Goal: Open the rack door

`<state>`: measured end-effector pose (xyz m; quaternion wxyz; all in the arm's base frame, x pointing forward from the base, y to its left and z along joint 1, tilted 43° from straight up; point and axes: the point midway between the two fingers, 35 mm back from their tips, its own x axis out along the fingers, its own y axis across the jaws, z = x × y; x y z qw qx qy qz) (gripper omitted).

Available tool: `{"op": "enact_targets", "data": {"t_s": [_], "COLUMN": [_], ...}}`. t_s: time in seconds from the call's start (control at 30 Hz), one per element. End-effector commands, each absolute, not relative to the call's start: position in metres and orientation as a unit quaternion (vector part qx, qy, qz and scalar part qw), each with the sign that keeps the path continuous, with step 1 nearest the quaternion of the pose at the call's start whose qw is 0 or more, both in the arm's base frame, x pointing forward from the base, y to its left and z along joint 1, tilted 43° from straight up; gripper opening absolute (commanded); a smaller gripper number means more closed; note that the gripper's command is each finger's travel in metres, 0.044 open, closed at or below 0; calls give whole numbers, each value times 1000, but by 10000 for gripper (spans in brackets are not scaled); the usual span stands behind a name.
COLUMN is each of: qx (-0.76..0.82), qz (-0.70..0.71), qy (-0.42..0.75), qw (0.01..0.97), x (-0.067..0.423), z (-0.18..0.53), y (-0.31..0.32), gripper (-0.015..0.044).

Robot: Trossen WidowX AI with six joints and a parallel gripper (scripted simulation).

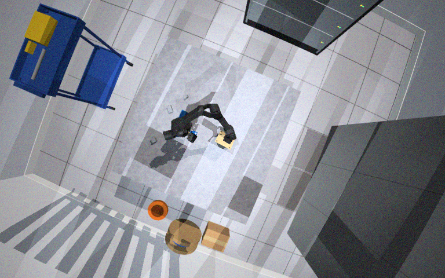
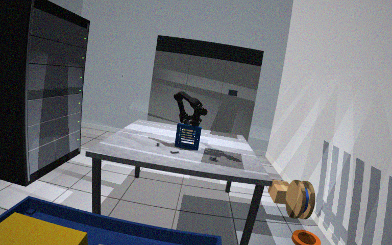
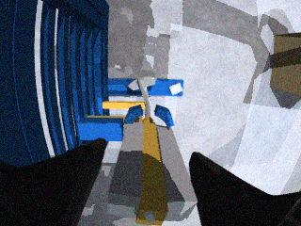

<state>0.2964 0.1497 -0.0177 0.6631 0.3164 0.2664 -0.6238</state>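
Note:
My gripper [image 3: 149, 153] is open. Its two black fingers stand either side of the grey upright handle [image 3: 127, 165], which has a yellow stripe, with a gap at the fingertips. Blue brackets [image 3: 134, 114] sit at its far end. The blue rack [image 1: 183, 113] [image 2: 179, 144] [image 3: 21, 85] stands on the table [image 1: 203, 186] [image 2: 127, 147], mostly under the arm in the overhead view. In the wrist view its slatted side fills the left. Blue bars reach right from it, behind the handle. The door's angle cannot be told. The rack hides the fingers in the exterior view.
The arm [image 1: 214, 109] [image 2: 188, 99] arches from its yellowish base plate [image 1: 222, 141] to the rack. Small grey pieces [image 1: 169, 108] [image 2: 174, 151] [image 1: 186, 97] [image 2: 157, 144] [image 1: 153, 141] [image 2: 213, 158] lie around the rack. A blue cart, an orange bowl, a cardboard box and a round brown drum stand beyond the table.

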Motion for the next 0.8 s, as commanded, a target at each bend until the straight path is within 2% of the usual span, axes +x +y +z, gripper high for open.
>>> {"op": "enact_targets", "data": {"t_s": [0.0,0.2,0.5,0.77], "qx": [322,322,322,297], "qz": [-627,-627,-627,-616], "qy": [259,259,259,283], "qw": [660,660,660,672], "x": [296,296,296,294], "z": [-18,-18,-18,-17], "y": [149,149,149,148], "gripper": [229,71,11,9]}}
